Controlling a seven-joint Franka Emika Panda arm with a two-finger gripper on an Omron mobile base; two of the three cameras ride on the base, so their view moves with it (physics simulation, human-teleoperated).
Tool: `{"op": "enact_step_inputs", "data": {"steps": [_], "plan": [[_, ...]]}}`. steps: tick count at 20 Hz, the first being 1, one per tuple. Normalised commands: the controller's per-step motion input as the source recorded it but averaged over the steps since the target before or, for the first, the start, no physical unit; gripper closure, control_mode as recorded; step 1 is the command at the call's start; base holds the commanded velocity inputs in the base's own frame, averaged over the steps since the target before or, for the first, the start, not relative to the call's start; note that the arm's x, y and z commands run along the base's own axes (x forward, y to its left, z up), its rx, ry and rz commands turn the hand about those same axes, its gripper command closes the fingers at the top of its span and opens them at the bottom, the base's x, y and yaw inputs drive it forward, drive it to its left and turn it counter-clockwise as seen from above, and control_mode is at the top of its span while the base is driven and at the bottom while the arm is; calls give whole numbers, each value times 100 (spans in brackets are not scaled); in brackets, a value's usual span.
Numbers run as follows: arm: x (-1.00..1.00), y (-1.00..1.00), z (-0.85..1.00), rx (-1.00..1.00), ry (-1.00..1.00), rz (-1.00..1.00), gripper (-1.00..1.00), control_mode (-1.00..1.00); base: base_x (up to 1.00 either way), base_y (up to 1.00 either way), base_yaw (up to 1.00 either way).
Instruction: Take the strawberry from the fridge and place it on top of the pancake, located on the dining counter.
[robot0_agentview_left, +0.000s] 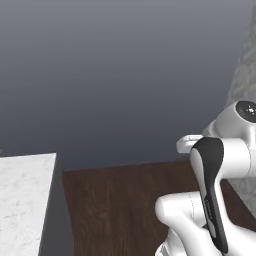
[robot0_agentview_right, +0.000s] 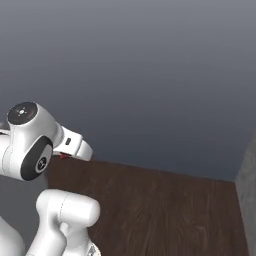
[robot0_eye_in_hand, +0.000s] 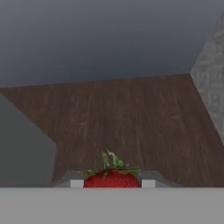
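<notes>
Dark wooden floor (robot0_eye_in_hand: 131, 118) runs up to a plain grey wall (robot0_agentview_left: 125, 75), with one white marble corner of the dining counter (robot0_agentview_left: 22, 200) at the lower left of the left base view, so the strawberry is well apart from where it must go. The gripper (robot0_eye_in_hand: 112, 183) is closed on the strawberry (robot0_eye_in_hand: 112, 178), pinched between the two tips, presumably for carrying across the room. It is small, rounded and red, with a green leafy cap pointing up.
</notes>
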Motion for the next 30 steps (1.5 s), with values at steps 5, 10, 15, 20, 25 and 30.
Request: {"op": "enact_step_inputs", "data": {"steps": [5,10,15,20,25,30], "plan": [[0,0,0,0,0,0,100,100,100,-24,40],[0,0,0,0,0,0,100,100,100,-64,55],[0,0,0,0,0,0,100,100,100,-82,55],[0,0,0,0,0,0,100,100,100,-71,59],[0,0,0,0,0,0,100,100,100,-57,64],[0,0,0,0,0,0,100,100,100,-63,63]]}}
